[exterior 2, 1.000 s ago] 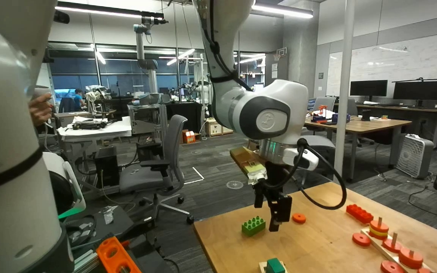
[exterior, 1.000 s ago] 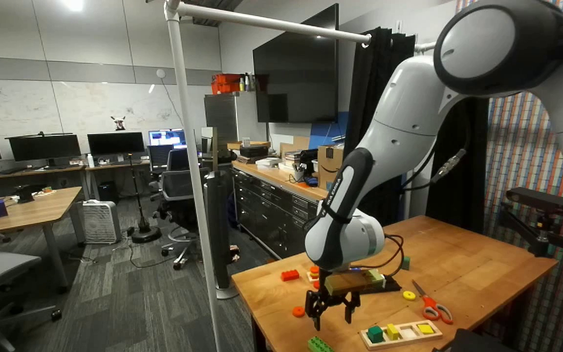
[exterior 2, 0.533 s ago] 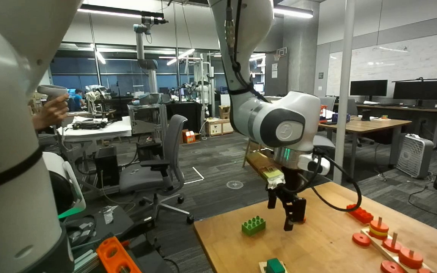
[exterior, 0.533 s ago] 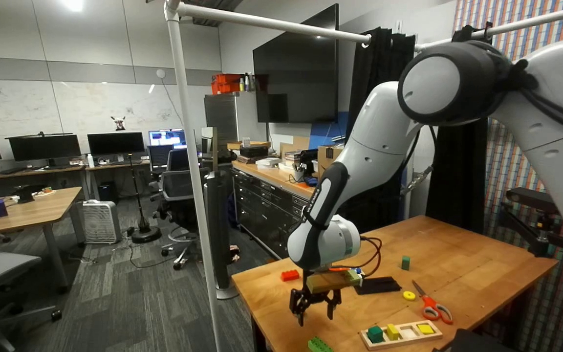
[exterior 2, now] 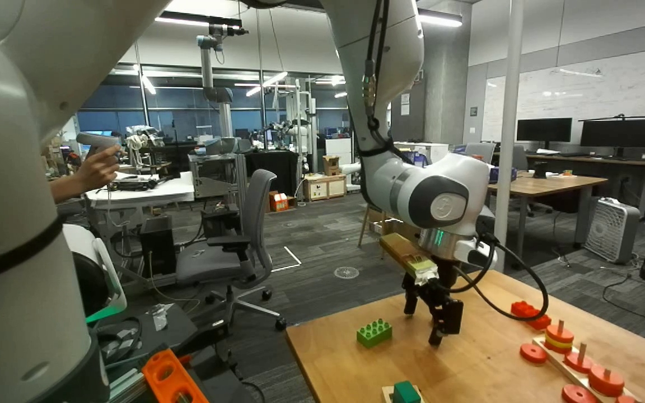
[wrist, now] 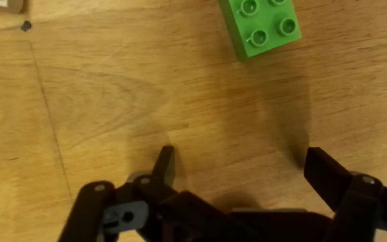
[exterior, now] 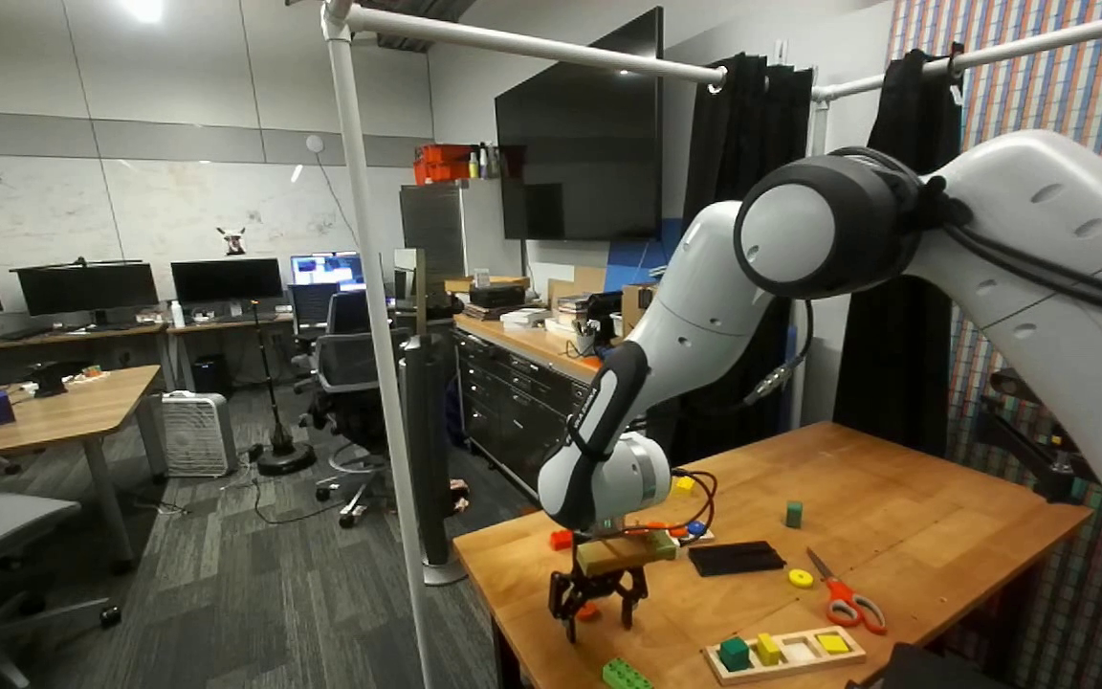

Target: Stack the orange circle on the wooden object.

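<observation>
The orange circle lies flat on the table. In an exterior view it shows between and behind my gripper's fingers. It is hidden behind the gripper in the other views. My gripper is open and empty, low over the table; it also shows in an exterior view and in the wrist view, with bare wood between the fingertips. The wooden object, a pegged base, stands on the table and holds red-orange rings and a yellow one on its pegs. In an exterior view my arm partly covers it.
A green brick lies near the gripper. A red brick and loose redder rings lie near the pegged base. A wooden tray with blocks, scissors, a black slab and a yellow ring are also on the table.
My open gripper has moved left in an exterior view and right and slightly down in an exterior view, coming over the orange circle. The table objects have not moved.
</observation>
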You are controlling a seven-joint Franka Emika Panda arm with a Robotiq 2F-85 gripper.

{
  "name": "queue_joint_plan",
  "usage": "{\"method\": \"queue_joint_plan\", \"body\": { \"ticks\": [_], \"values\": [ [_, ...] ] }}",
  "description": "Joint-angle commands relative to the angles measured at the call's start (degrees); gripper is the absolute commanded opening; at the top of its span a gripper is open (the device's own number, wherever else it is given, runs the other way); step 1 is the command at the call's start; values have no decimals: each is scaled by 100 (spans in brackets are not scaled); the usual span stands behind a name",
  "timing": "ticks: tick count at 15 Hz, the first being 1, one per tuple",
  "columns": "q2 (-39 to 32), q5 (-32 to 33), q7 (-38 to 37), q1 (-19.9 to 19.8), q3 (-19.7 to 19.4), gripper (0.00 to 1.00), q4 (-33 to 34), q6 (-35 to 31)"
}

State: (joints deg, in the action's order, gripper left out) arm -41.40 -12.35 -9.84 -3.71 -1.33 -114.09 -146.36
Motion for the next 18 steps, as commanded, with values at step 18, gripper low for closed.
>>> {"method": "queue_joint_plan", "body": {
  "ticks": [18],
  "values": [
    [-736, 602, 55, 101, -166, 100, 1715, 873]
  ]
}}
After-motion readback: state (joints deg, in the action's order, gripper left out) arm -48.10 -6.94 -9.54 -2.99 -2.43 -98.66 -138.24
